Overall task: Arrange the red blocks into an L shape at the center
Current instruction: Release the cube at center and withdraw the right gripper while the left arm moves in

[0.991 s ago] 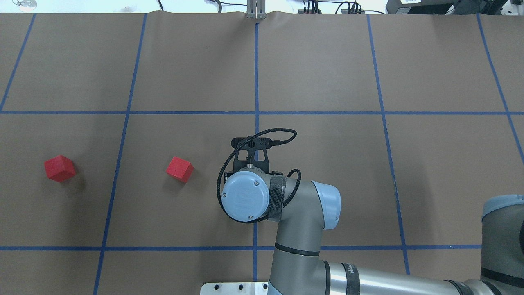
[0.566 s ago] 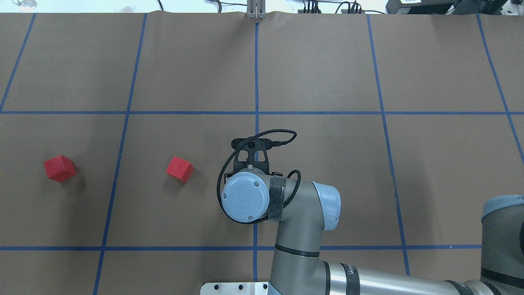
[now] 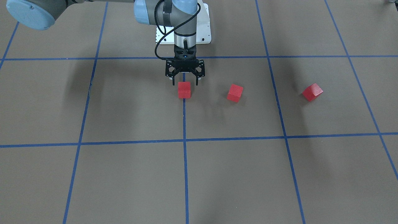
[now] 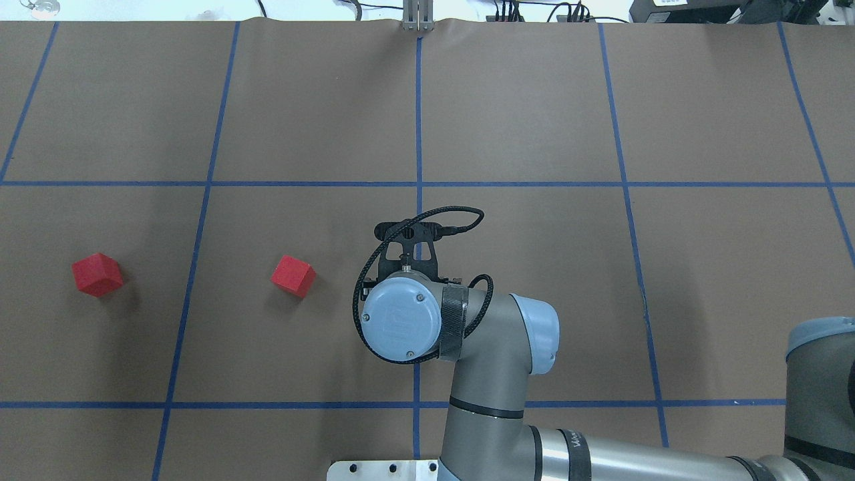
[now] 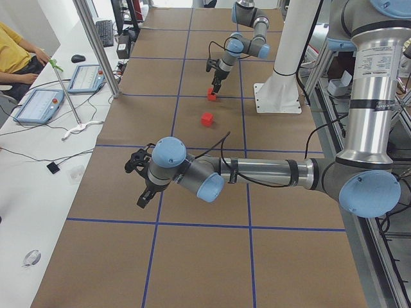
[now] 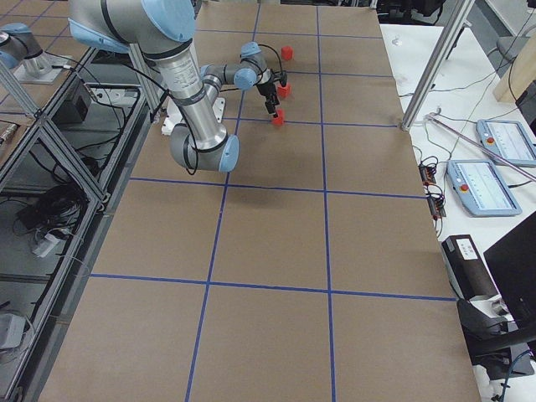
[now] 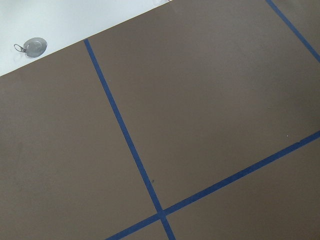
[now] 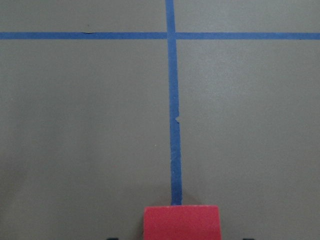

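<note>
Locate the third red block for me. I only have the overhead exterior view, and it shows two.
Observer: The third block sits below the right hand, on the blue tape line. The wrist hides it from your camera.
Operator: Report that hand's state.
Observer: Open. The right wrist view shows a clear gap between the block and the fingertip on each side.
Operator: Now find the left arm.
Observer: It is outside your frame. The exterior left view shows the left hand high over the brown surface near the table's long edge. I cannot tell whether it is open or shut.
</note>
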